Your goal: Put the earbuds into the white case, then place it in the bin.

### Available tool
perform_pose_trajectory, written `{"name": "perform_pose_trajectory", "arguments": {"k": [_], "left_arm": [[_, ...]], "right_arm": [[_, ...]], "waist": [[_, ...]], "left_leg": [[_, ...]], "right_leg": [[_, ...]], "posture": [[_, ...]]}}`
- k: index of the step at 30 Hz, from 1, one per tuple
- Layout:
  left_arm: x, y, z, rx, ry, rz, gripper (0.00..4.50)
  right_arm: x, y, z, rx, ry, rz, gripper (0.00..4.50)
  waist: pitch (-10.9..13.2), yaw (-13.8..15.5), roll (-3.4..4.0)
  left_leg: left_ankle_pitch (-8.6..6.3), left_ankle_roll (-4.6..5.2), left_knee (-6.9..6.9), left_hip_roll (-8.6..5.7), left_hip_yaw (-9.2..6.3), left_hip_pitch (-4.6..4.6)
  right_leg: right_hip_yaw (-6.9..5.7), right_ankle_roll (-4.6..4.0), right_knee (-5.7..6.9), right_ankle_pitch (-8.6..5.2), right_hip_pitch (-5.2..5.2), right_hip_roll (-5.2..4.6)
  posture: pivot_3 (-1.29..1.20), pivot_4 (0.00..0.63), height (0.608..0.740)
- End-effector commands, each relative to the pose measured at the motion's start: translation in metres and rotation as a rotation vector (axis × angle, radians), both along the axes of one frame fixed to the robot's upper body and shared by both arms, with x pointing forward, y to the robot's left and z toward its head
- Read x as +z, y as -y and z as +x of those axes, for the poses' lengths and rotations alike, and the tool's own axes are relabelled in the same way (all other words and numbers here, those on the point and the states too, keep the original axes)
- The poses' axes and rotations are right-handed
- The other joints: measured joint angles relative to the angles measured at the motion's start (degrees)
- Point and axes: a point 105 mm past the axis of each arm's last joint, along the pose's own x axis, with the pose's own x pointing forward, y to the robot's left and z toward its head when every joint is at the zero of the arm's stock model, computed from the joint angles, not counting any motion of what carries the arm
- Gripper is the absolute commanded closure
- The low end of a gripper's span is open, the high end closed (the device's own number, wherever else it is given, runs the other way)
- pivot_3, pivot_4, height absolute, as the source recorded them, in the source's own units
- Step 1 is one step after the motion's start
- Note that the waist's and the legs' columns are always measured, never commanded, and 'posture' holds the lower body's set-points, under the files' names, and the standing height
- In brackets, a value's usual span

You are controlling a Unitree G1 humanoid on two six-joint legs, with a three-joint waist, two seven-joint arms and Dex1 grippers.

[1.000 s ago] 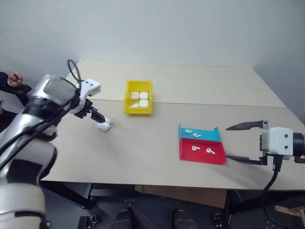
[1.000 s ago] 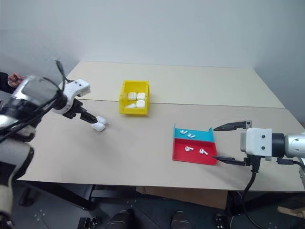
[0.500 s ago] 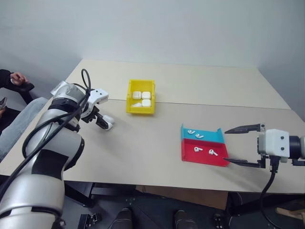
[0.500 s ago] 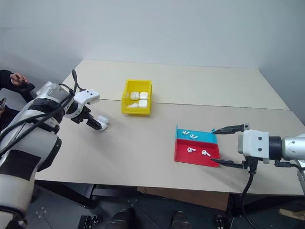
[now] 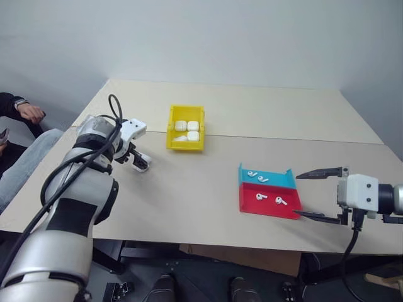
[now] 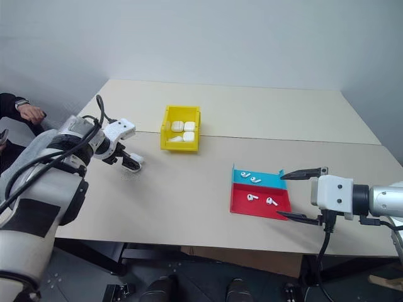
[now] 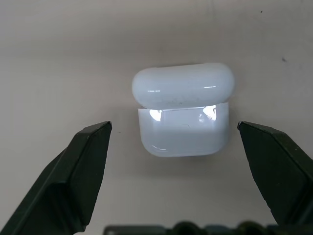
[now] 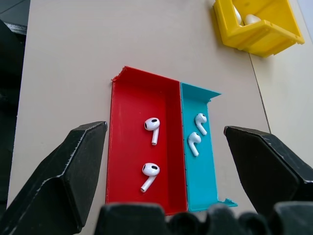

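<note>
Left wrist view – white case (image 7: pixel 183 115) flat, lid ajar

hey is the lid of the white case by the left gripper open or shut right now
Open. In the left wrist view the white case lies on the table between the open left gripper fingers, its lid flipped back from the body.

The white case (image 7: pixel 182 110) lies on the table, lid flipped open, between the spread fingers of the left gripper (image 7: pixel 176 142), untouched. Four earbuds (image 8: pixel 152 129) lie in trays before the right gripper (image 8: pixel 166 147); the yellow bin (image 5: pixel 186 127) sits beyond.
</note>
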Motion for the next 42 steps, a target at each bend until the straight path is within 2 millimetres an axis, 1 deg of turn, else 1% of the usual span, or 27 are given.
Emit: {"name": "perform_pose_trajectory", "arguments": {"k": [1, 5, 7, 16, 19, 21, 24, 31, 35, 36, 39, 41, 42], "left_arm": [[0.002, 0.002, 0.003, 0.017, 0.028, -0.026, 0.0], [-0.005, 0.005, 0.002, 0.014, 0.018, -0.029, 0.0], [-0.007, 0.004, 0.005, 0.003, 0.036, -0.002, 0.0], [-0.01, 0.004, 0.004, 0.008, 0.033, -0.003, 0.0], [-0.012, 0.004, 0.003, 0.006, 0.023, -0.004, 0.58], [-0.013, 0.005, 0.002, 0.003, 0.013, -0.009, 1.17], [-0.01, 0.005, 0.003, -0.012, 0.016, -0.003, 1.65], [0.012, 0.009, 0.005, -0.089, 0.04, -0.003, 1.7], [0.034, 0.017, 0.004, -0.167, 0.051, -0.02, 1.7], [0.037, 0.018, 0.003, -0.177, 0.052, -0.023, 1.7], [0.055, 0.028, 0.001, -0.276, 0.081, -0.066, 1.7], [0.066, 0.035, -0.002, -0.378, 0.13, -0.089, 1.7], [0.071, 0.041, -0.005, -0.422, 0.155, -0.127, 1.7]], "right_arm": [[0.013, 0.001, -0.002, -0.006, 0.058, -0.008, 0.02], [0.011, 0.002, -0.001, -0.019, 0.06, -0.013, 0.02], [0.011, 0.003, -0.001, -0.02, 0.062, -0.013, 0.02], [0.008, 0.004, 0.0, -0.044, 0.047, -0.011, 0.02], [0.007, 0.005, 0.0, -0.052, 0.046, -0.008, 0.0], [0.007, 0.005, 0.001, -0.057, 0.048, -0.008, 0.0], [0.006, 0.006, 0.002, -0.065, 0.051, -0.008, 0.0], [0.007, 0.007, 0.003, -0.07, 0.051, -0.008, 0.0], [0.008, 0.007, 0.003, -0.072, 0.048, -0.012, 0.0], [0.009, 0.007, 0.004, -0.073, 0.048, -0.013, 0.0], [0.013, 0.005, 0.004, -0.074, 0.04, -0.011, 0.0], [0.017, 0.003, 0.004, -0.059, 0.054, -0.012, 0.0], [0.019, 0.001, 0.003, -0.048, 0.06, -0.008, 0.0]], "waist": [[0.0, 0.0, 0.0], [0.0, 0.1, 0.0], [0.0, 0.0, 0.0], [0.0, -0.1, 0.0], [0.0, -0.1, 0.0], [0.0, -0.1, -0.01], [0.0, -0.1, 0.0], [0.0, -0.1, -0.01], [0.0, -0.1, -0.04], [0.0, -0.1, -0.04], [0.0, -0.1, -0.04], [0.0, -0.3, -0.03], [0.0, -0.4, -0.03]], "left_leg": [[0.0, 0.0, 0.0, 0.0, 0.0, 0.0], [0.0, -0.01, 0.02, -0.01, 0.0, 0.0], [0.0, -0.01, 0.03, -0.01, 0.0, 0.02], [0.01, -0.03, 0.06, -0.01, 0.0, 0.21], [0.01, -0.03, 0.1, -0.01, 0.0, 0.26], [0.02, -0.04, 0.1, -0.01, 0.0, 0.29], [0.02, -0.04, 0.12, -0.01, 0.0, 0.31], [0.02, -0.04, 0.11, 0.0, 0.0, 0.31], [0.02, -0.04, 0.11, 0.0, 0.0, 0.31], [0.02, -0.04, 0.11, 0.0, 0.0, 0.3], [0.02, -0.04, 0.1, 0.0, 0.0, 0.31], [0.02, -0.04, 0.09, 0.01, 0.0, 0.31], [0.02, -0.04, 0.07, 0.02, 0.0, 0.3]], "right_leg": [[0.0, 0.0, 0.01, 0.0, 0.0, 0.0], [0.0, 0.02, 0.03, 0.01, 0.0, 0.0], [0.0, 0.02, 0.04, 0.01, 0.01, 0.0], [0.0, 0.04, 0.39, -0.02, 0.02, 0.0], [0.01, 0.03, 0.48, -0.02, 0.04, 0.0], [0.01, 0.03, 0.54, -0.02, 0.04, 0.0], [0.01, 0.03, 0.59, -0.03, 0.04, 0.0], [0.01, 0.02, 0.6, -0.04, 0.04, 0.0], [0.01, 0.02, 0.6, -0.05, 0.03, 0.0], [0.01, 0.02, 0.6, -0.05, 0.03, 0.0], [0.02, 0.01, 0.6, -0.05, 0.04, 0.0], [0.02, 0.0, 0.61, -0.06, 0.04, 0.0], [0.02, 0.0, 0.61, -0.06, 0.02, 0.0]], "posture": [[0.0, 0.15, 0.74], [0.0, 0.15, 0.74], [0.0, 0.15, 0.74], [0.0, 0.15, 0.74], [0.0, 0.15, 0.74], [0.0, 0.15, 0.74], [0.0, 0.15, 0.74], [0.0, 0.15, 0.74], [0.0, 0.15, 0.74], [0.0, 0.15, 0.74], [0.0, 0.15, 0.74], [0.0, 0.15, 0.74], [0.0, 0.15, 0.74]]}}
